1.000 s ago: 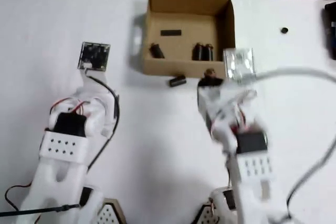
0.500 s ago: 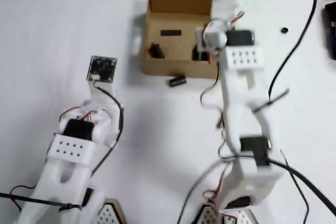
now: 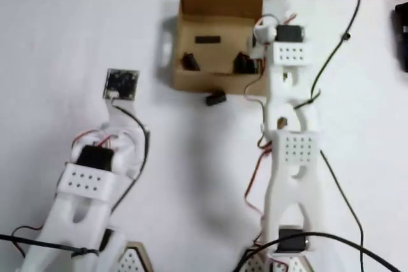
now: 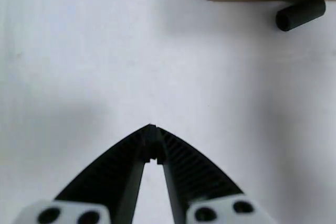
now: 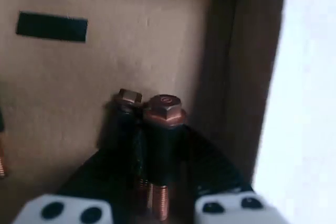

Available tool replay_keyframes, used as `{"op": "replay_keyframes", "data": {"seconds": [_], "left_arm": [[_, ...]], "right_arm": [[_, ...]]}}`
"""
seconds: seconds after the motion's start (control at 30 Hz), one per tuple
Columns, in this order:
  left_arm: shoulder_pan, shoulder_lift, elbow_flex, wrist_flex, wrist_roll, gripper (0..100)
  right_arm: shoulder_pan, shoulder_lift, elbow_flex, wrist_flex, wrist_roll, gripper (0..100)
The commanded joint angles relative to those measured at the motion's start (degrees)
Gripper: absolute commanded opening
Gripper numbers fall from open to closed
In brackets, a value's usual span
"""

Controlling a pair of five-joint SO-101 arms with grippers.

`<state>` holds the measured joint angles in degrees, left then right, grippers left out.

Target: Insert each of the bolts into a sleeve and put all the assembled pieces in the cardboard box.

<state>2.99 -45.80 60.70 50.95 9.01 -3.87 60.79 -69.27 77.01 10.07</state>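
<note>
The right claw [image 5: 163, 156] is closed on an assembled piece [image 5: 164, 129], its black fingers pressed against both sides of the dark sleeve. It holds the piece inside the cardboard box [image 3: 217, 82], in the box's right-hand part, close to the right wall. The piece's long axis runs along the claw's fingers. Its copper hexagonal head points away from the wrist, and the threaded end sticks out of the sleeve on the wrist side. A second piece [image 5: 127, 98] lies right against the held one and seems roughly parallel to it, with its head the same way. I cannot tell whether the claw grips it too. A third piece [image 3: 190, 62] sits well apart in the left half of the box, and a black label [image 5: 51, 26] is stuck to the box floor.

In the upper middle of the high view, the right arm [image 3: 290, 151] stretches up the frame and covers the box's right wall.

A loose sleeve [image 3: 215, 98] lies on its side on the table [image 3: 191, 157], just in front of the box's near wall. Its long axis runs roughly left to right, with one open end visible.

The left claw [image 4: 153, 129] is fully shut with its tips meeting and nothing held. It is over bare table at the left of the high view, well apart from the loose sleeve.
</note>
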Motion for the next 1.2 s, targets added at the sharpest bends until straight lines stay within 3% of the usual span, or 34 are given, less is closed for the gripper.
{"op": "replay_keyframes", "data": {"seconds": [0.0,0.17,0.37,0.53,1.03,1.17], "left_arm": [[1.23,-1.32,-0.31,-0.62,0.62,2],[3.69,-1.32,-0.22,-0.62,0.70,2],[4.13,-1.32,-0.22,-0.70,3.60,2],[4.13,-1.32,-0.22,-0.97,3.78,2],[4.13,-1.32,-0.66,-0.97,3.52,2],[4.13,-1.32,-0.66,-0.97,3.52,2]], "right_arm": [[0.40,2.68,-4.40,-0.48,0.44,1.9],[0.48,6.99,-4.40,-2.59,0.44,3.2],[1.10,7.16,-4.40,-2.42,0.44,17.9],[1.27,4.53,-4.48,0.75,0.44,18.5],[1.27,-27.12,-4.13,23.16,0.35,18.5],[2.51,-36.88,-1.23,24.22,0.35,18.5]]}}
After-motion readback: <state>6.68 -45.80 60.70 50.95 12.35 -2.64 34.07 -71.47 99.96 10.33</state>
